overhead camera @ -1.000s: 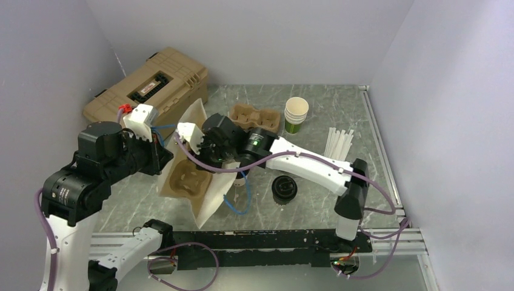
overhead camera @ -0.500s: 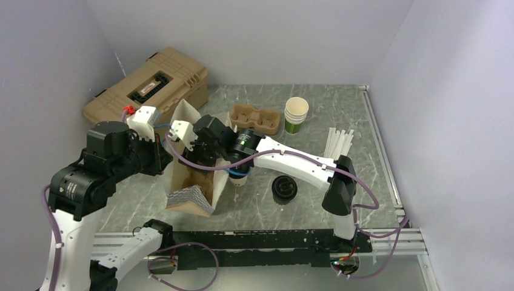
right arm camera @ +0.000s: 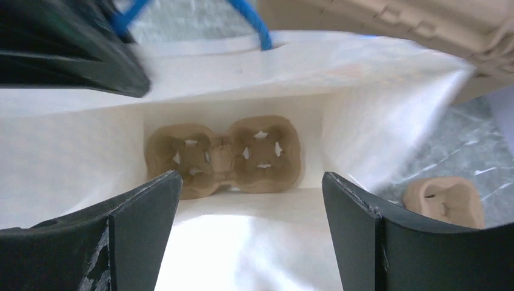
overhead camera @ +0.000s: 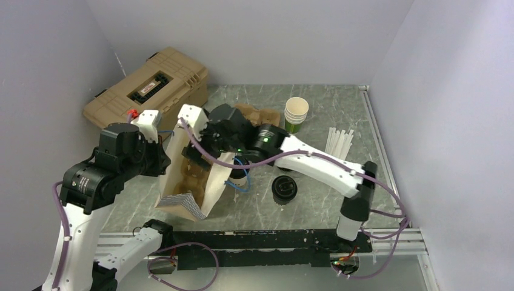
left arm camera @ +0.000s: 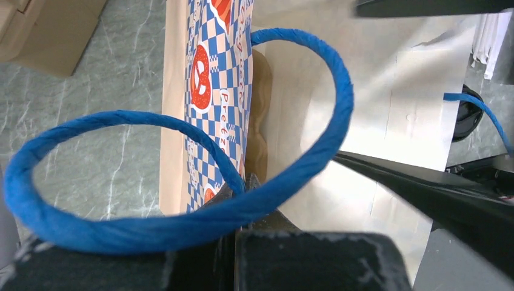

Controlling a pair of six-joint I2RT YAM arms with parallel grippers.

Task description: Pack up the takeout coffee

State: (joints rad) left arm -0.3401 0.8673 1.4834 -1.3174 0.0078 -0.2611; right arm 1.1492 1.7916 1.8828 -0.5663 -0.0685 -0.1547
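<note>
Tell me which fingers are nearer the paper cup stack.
Right. The right fingers sit at the bag mouth, left of the stack; the left fingers grip the bag's rim, farther left.

A robot lab test cell: plain pale walls (overhead camera: 254,36) box in a marbled desk (overhead camera: 339,109), aluminium rail (overhead camera: 415,248) along its near edge.

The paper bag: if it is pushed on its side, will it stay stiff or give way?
Probably floppy: the walls of the paper bag bow and crease in the right wrist view. Likely light: the left gripper holds it tilted by the rim of one wall alone. The cup carrier lying at its bottom may steady it slightly.
</note>
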